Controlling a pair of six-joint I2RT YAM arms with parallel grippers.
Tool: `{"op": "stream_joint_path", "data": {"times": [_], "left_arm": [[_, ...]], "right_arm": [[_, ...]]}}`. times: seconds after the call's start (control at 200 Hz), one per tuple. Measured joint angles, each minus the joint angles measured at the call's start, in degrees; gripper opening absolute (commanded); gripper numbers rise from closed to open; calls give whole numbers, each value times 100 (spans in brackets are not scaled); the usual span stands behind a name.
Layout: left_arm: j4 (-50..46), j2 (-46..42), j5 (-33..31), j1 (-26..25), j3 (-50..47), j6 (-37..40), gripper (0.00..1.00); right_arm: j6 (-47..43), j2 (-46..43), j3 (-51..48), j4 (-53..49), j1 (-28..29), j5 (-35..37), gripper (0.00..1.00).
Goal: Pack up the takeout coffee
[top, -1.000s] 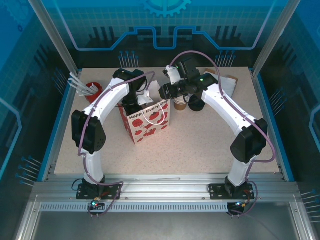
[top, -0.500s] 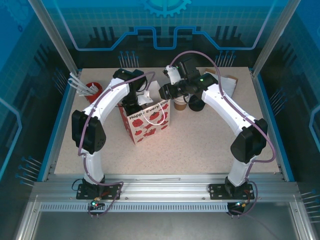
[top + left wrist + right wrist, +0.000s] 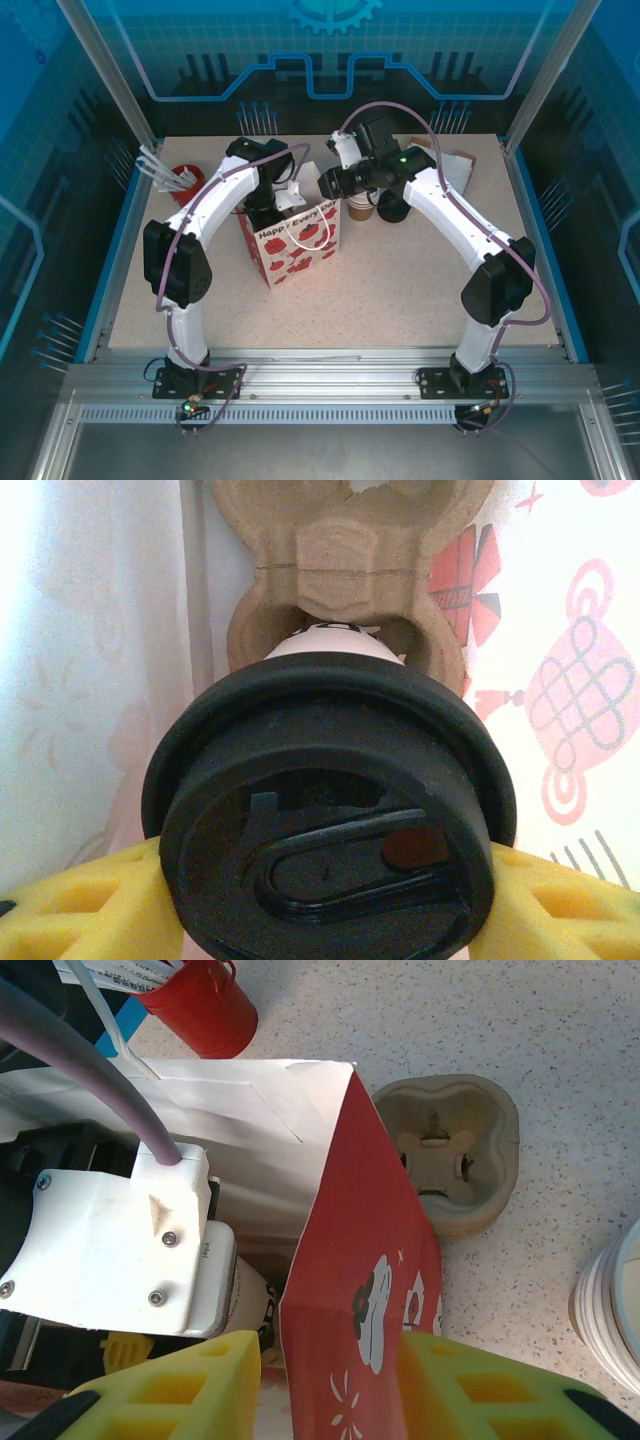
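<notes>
Black-lidded coffee (image 3: 330, 810) gripped at its sides by the yellow fingers of the left gripper (image 3: 325, 905), inside the gift bag (image 3: 300, 240), over a pocket of a cardboard tray (image 3: 345, 570). Right gripper (image 3: 325, 1395) is partly open, astride the bag's red wall; whether it pinches the wall cannot be told. A second tray (image 3: 450, 1150) lies beside the bag.

Robotics lab cell: aluminium-extrusion frame (image 3: 320, 388), blue printed panels (image 3: 330, 50) at 12 o'clock, left arm (image 3: 200, 215) and right arm (image 3: 460, 225) bolted at 6 o'clock.
</notes>
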Motion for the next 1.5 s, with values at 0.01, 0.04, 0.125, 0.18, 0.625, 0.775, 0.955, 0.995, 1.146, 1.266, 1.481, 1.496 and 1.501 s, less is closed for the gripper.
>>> {"op": "stream_joint_path", "data": {"times": [0.01,0.04,0.125,0.18,0.625,0.775,0.955,0.995,1.146,1.266,1.481,1.496,1.501], "left_arm": [[0,0,0,0,0,0,51],[0,0,0,0,0,0,51],[0,2,0,0,0,0,51],[0,7,2,0,0,0,50],[-7,162,103,0,11,0,50],[-4,181,103,0,13,0,50],[-2,203,81,0,17,-7,50],[-4,212,79,0,24,-9,51],[-2,229,63,0,35,-31,50],[0,240,55,0,33,-33,51],[22,299,48,0,33,-46,51],[22,304,48,0,33,-46,51],[22,306,48,0,33,-46,51]], "right_arm": [[0,0,0,-2,0,0,42],[0,0,0,-2,0,0,42],[0,0,0,0,0,0,42],[0,0,0,-2,0,0,42],[0,0,-2,-2,0,0,42],[-2,0,-4,-2,0,0,42],[0,0,-4,0,0,-2,42],[0,0,-4,0,0,0,42],[0,0,-17,0,0,-2,42],[0,0,-37,0,0,0,42],[0,0,-42,0,0,-2,42],[0,0,-42,0,0,-2,42],[0,0,-42,0,0,-2,42]]}}
